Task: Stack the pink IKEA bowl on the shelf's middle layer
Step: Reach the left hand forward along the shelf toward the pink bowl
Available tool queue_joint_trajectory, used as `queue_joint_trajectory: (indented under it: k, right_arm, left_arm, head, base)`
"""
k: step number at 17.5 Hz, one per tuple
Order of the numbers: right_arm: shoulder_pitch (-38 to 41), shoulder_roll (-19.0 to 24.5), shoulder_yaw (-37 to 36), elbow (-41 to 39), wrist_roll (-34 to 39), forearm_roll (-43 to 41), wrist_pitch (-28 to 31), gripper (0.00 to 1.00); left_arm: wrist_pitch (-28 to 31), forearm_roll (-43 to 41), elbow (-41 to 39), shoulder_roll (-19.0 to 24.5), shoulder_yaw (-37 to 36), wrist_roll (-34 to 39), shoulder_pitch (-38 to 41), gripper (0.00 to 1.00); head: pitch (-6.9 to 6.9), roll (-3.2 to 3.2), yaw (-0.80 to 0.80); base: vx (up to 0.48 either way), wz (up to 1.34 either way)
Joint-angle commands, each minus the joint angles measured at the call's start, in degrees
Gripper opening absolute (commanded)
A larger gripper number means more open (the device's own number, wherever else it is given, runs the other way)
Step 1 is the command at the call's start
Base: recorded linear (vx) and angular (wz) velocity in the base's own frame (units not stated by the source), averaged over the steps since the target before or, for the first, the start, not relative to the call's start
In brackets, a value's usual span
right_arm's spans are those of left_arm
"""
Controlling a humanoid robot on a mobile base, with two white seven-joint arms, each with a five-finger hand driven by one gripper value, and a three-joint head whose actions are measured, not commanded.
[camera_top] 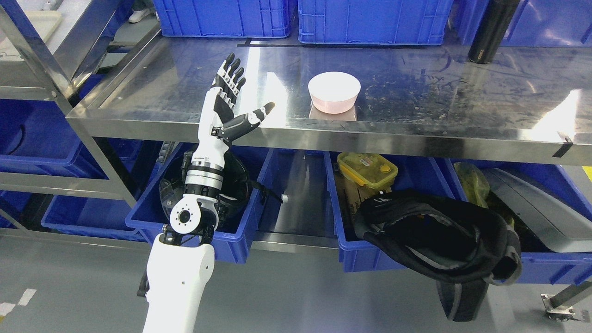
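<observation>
The left hand (226,104) is up in front of the shiny metal shelf (416,88). Its arm comes in from the bottom left. The fingers (230,76) point up and are spread out, and the thumb (256,115) sticks out to the right. The hand is let go and holds nothing. It sits at the front edge of the shelf, left of the middle. The right hand does not show.

The pink bowl (334,91) stands on the shelf, right way up, close to the front edge and near the middle. It is well apart from the hand, off to the hand's right. You can see a faint pink shine of the bowl in the metal under it. It looks like one bowl, but I cannot tell if another sits inside it.

At the back edge of the shelf stand big blue crates (370,21). A tall black bottle (488,30) stands near the back right corner.

Under the shelf there are more blue bins (240,203). One bin holds a yellow lunch box (367,169) with a lid. A black bag (439,236) hangs over the front of the bins on the right. The bin behind the robot's arm holds something dark that I cannot make out.
</observation>
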Motion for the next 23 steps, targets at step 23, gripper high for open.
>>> queue_joint_trajectory:
  k: [23]
  right_arm:
    - [1.3,-1.0,0.0,-1.0,-0.2,0.0,0.1,1.00]
  left_arm:
    - [16.0,-60.8,5.3,15.0,-26.4,-44.7,-34.4,1.00]
  head:
    - [0.00,0.00,0.00]
  base:
    - [0.002,-0.01]
